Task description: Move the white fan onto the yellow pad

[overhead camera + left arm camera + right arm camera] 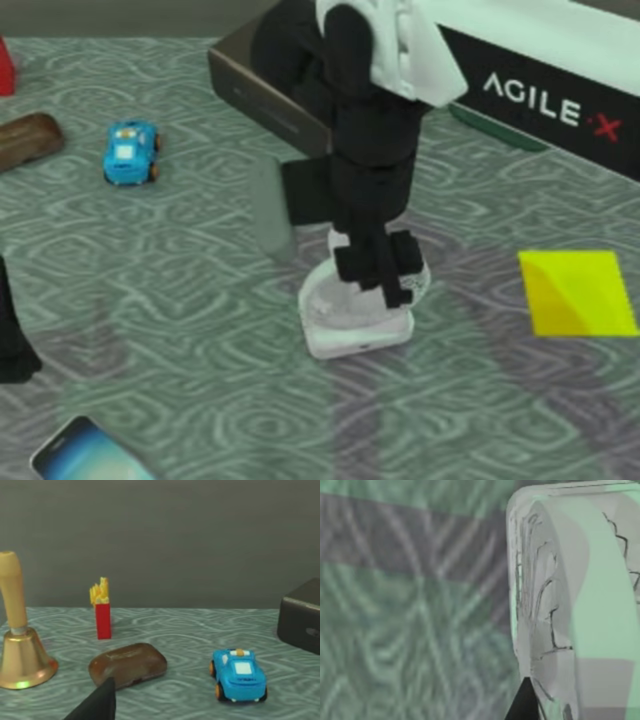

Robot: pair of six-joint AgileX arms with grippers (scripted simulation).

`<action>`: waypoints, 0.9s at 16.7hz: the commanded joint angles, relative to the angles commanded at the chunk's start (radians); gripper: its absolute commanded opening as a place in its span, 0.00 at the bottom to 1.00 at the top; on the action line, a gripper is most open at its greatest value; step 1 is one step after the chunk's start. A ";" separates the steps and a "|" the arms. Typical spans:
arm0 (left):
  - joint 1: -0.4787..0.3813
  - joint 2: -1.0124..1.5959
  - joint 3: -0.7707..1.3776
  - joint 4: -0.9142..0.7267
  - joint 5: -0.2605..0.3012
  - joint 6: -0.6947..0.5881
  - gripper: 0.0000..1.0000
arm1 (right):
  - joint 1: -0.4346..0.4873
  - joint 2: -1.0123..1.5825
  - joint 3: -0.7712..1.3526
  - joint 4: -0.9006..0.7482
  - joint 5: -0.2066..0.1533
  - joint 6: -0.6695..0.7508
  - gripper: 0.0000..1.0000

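Observation:
The white fan (350, 320) stands on the patterned table near the middle, its cage facing sideways. My right arm comes down from the back, and my right gripper (380, 272) is shut on the fan's far rim. In the right wrist view one black fingertip (522, 705) presses against the fan's frame (580, 580); the other finger is hidden behind it. The yellow pad (578, 292) lies flat at the right edge, apart from the fan. My left gripper (12, 350) is parked open at the left edge; one fingertip (97, 702) shows in its wrist view.
A blue toy car (131, 152) and a brown lump (28, 138) sit at the back left. A dark box (265, 85) stands behind the fan. A phone (85, 452) lies at the front left. A brass bell (22, 655) and red fries box (102, 615) stand farther back.

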 joint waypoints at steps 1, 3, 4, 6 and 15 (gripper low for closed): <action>0.000 0.000 0.000 0.000 0.000 0.000 1.00 | 0.000 0.000 0.000 0.000 0.000 0.000 0.17; 0.000 0.000 0.000 0.000 0.000 0.000 1.00 | 0.000 0.000 0.000 0.000 0.000 0.000 0.02; 0.000 0.000 0.000 0.000 0.000 0.000 1.00 | 0.000 0.000 0.000 0.000 0.000 0.000 0.00; 0.000 0.000 0.000 0.000 0.000 0.000 1.00 | 0.000 0.000 0.000 0.000 0.000 0.000 0.00; 0.000 0.000 0.000 0.000 0.000 0.000 1.00 | -0.003 0.002 0.042 -0.039 0.000 0.002 0.00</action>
